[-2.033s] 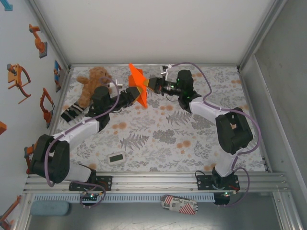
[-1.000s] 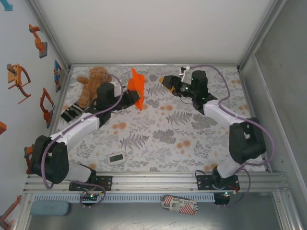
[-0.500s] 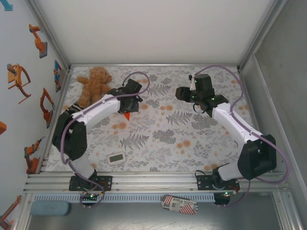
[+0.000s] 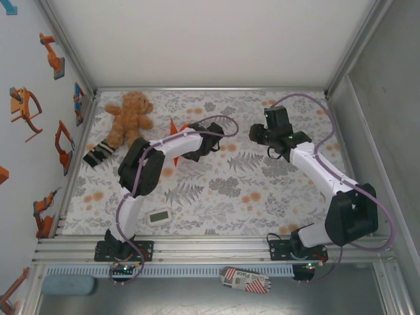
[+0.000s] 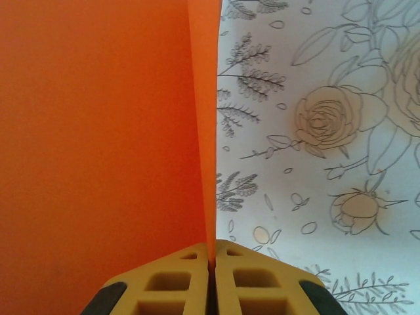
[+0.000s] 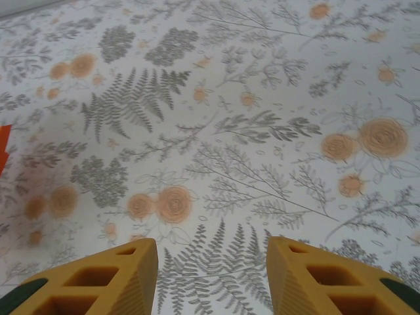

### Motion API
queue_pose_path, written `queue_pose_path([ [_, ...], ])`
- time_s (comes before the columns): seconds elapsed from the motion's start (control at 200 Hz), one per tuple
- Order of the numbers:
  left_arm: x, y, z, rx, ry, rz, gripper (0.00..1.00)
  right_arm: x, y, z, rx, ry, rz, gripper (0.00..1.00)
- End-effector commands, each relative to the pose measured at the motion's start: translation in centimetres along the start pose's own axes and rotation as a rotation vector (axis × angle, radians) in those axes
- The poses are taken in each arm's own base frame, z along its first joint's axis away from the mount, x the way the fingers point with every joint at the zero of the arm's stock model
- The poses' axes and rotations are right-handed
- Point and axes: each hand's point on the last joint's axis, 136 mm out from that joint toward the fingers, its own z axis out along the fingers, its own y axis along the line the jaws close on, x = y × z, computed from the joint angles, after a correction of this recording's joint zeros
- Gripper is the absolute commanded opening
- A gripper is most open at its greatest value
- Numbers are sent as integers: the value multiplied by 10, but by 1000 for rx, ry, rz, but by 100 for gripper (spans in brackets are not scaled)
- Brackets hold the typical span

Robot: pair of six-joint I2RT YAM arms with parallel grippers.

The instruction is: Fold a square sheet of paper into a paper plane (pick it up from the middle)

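The square sheet of paper [image 5: 98, 131], bright orange and folded, stands on edge in the left wrist view, and my left gripper [image 5: 211, 259] is shut on its lower edge. From above, a small orange corner of the paper [image 4: 175, 127] pokes out behind my left forearm, just left of the left wrist [image 4: 205, 140] at mid-table. My right gripper [image 6: 211, 262] is open over bare floral cloth with nothing between its yellow fingers [image 6: 98, 279]. In the top view that right gripper [image 4: 254, 136] sits a short way right of the left wrist, apart from the paper. A sliver of orange paper [image 6: 2, 147] shows at the right wrist view's left edge.
A brown teddy bear [image 4: 129, 115] sits at the back left with a black-and-white striped object [image 4: 98, 154] in front of it. A small white timer [image 4: 158, 216] lies near the front left. The floral cloth [image 4: 230, 190] covers the table, walled at back and sides.
The right gripper has let go of the paper, drawn back to the right and widened its jaws. The left arm has moved lower with the paper, now mostly hidden beneath it.
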Motion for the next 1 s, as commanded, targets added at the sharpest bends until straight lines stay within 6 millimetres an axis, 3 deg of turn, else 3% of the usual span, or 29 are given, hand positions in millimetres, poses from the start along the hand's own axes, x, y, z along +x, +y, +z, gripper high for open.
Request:
queue_pose_path([
  [0.0, 0, 1, 0, -75, 2, 78, 9, -4, -21, -9, 73, -52, 90, 46],
  [0.25, -2, -28, 8, -48, 16, 93, 13, -2, -29, -12, 74, -63, 141, 46],
  [0.476, -4, -50, 3, 50, 6, 63, 20, 4, -27, -6, 64, -42, 165, 45],
  [0.666, -8, -57, -10, 132, 0, 5, 25, 6, -26, -5, 55, -32, 193, 45],
  [0.806, -10, -66, -32, 250, -6, -57, 30, 5, -27, -6, 56, -38, 198, 45],
  [0.996, -8, -92, -94, 604, -33, -155, 38, 5, -24, -6, 36, -40, 198, 46],
])
